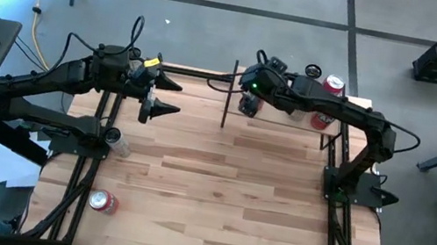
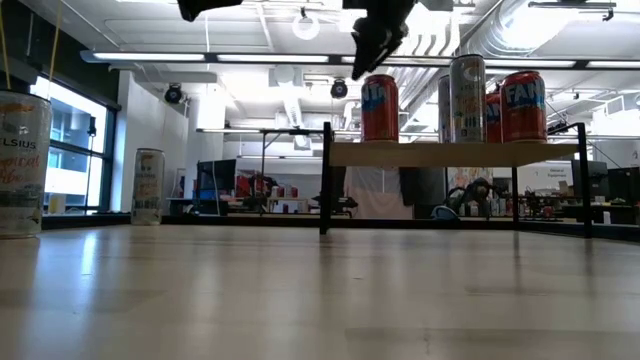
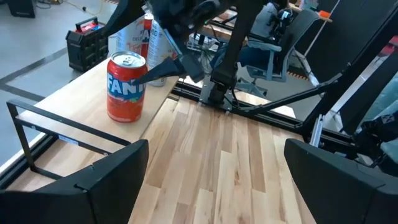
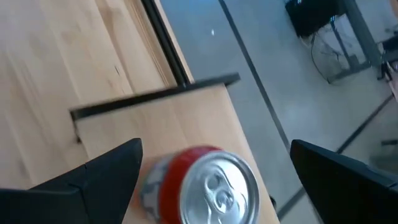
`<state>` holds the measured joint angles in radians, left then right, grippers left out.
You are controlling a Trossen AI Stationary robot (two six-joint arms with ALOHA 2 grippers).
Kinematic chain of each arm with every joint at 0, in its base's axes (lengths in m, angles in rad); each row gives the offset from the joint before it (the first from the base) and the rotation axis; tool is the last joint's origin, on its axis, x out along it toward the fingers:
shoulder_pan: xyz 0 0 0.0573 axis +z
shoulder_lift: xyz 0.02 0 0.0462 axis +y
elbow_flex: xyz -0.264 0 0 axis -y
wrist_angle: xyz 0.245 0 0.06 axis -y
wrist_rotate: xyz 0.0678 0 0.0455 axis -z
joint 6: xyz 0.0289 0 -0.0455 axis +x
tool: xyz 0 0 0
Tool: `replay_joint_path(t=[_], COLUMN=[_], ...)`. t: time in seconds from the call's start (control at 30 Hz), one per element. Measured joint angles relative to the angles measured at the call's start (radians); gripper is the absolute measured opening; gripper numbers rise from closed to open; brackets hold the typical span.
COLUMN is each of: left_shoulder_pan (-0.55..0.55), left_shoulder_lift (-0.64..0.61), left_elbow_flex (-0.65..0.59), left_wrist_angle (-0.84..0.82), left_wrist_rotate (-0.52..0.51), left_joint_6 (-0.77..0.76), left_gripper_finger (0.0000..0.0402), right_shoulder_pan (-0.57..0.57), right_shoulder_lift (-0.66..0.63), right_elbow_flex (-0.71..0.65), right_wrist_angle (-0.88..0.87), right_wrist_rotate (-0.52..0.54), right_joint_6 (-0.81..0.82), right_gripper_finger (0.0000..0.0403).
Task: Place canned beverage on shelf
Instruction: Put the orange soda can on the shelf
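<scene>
The shelf (image 1: 277, 119) stands at the table's far right, a pale board on thin black uprights. A red Fanta can (image 2: 380, 107) stands upright on its left end, also seen as the can (image 3: 126, 87) in the left wrist view. My right gripper (image 2: 378, 45) hangs open just above that can; in its wrist view the can's top (image 4: 211, 186) shows between the two spread fingers, untouched. My left gripper (image 1: 176, 99) waits open above the table's far left, pointing toward the shelf.
Two silver cans (image 2: 467, 98) and two more red cans (image 2: 523, 105) stand farther right on the shelf. On the table's left lie or stand a silver can (image 1: 117, 141) and a red can (image 1: 103, 202). The shelf's black upright (image 1: 228, 97) rises at its left end.
</scene>
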<state>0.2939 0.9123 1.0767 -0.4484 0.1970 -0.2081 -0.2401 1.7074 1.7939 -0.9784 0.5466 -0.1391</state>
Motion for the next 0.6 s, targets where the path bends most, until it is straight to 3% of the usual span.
replay_joint_path(t=[0.3, 0.6], left_shoulder_pan=[0.0, 0.0], left_shoulder_lift=[0.0, 0.0], left_elbow_flex=[0.0, 0.0], left_wrist_angle=[0.0, -0.004], left_wrist_rotate=[0.0, 0.0], left_joint_6=[0.0, 0.0], left_gripper_finger=[0.0365, 0.0365], right_shoulder_pan=[-0.01, -0.022], right_shoulder_lift=[0.005, 0.005], right_elbow_flex=[0.0, 0.0], right_wrist_angle=[-0.083, -0.163], right_wrist_rotate=[0.103, 0.12], right_joint_6=[0.027, 0.078], right_gripper_finger=[0.0394, 0.0394])
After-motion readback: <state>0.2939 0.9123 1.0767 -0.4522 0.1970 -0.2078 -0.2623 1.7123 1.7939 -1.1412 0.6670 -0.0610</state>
